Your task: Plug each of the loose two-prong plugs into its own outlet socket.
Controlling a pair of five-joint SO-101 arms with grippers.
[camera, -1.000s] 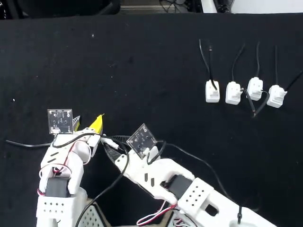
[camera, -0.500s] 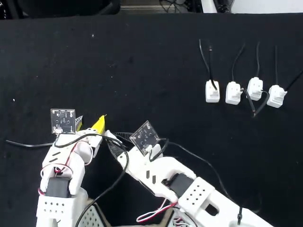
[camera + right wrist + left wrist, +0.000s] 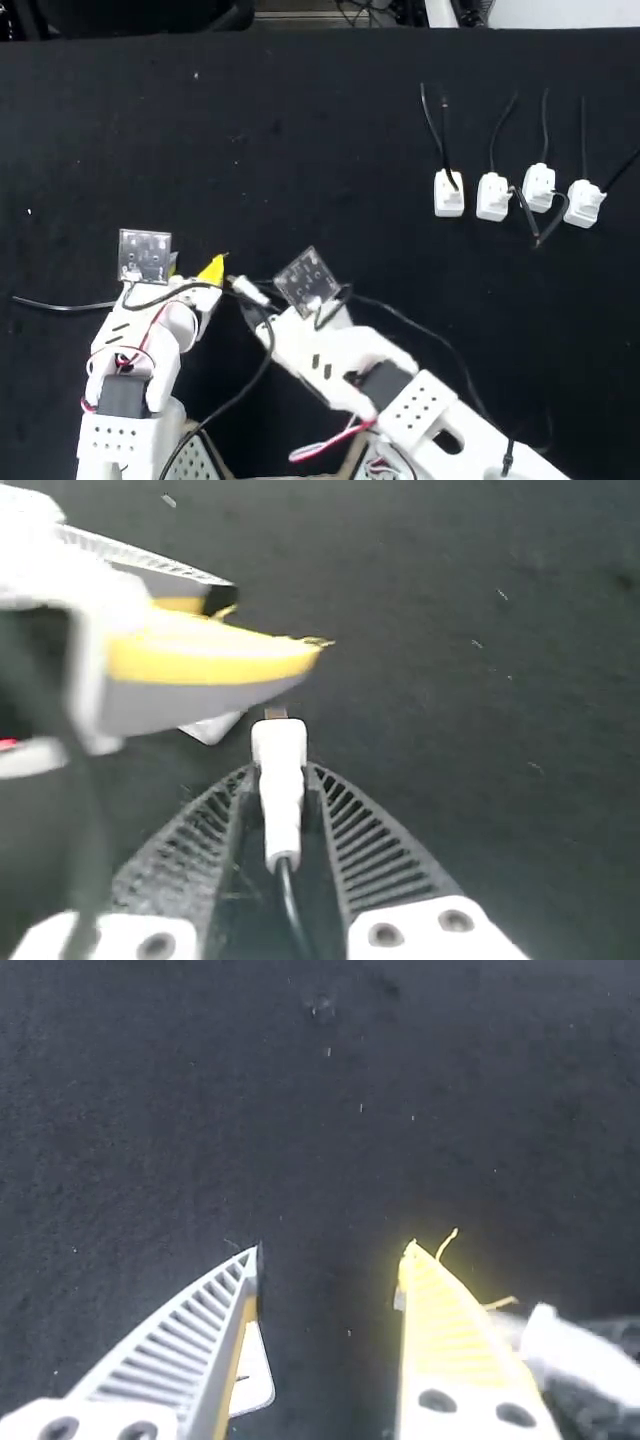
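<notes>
Gripping a white plug (image 3: 279, 778) between its black ribbed fingers (image 3: 370, 845), the right gripper (image 3: 280, 772) is closed narrowly on the plug's body. The plug lies lengthwise along the fingers. Its front end pokes out just past the tips and its cord (image 3: 285, 890) runs back toward the wrist.

Straight ahead of that front end, very near, sits the left gripper (image 3: 330, 1255). It is spread wide with nothing between its white finger (image 3: 215, 1325) and yellow finger (image 3: 440, 1320).

The row of white sockets (image 3: 493, 197) is not in front of the plug. Seen from above, it lies well apart from the right gripper (image 3: 250, 296), off to that hand's right and somewhat behind where the tips point. The left gripper (image 3: 205, 275) is farther still from the row, on the far side of the right one.

So the right arm looks the nearer and is already loaded. The coming move probably calls for moving its wrist forward and slightly left, with the plug still pointing away from the row. Which socket is free is too small to tell.
</notes>
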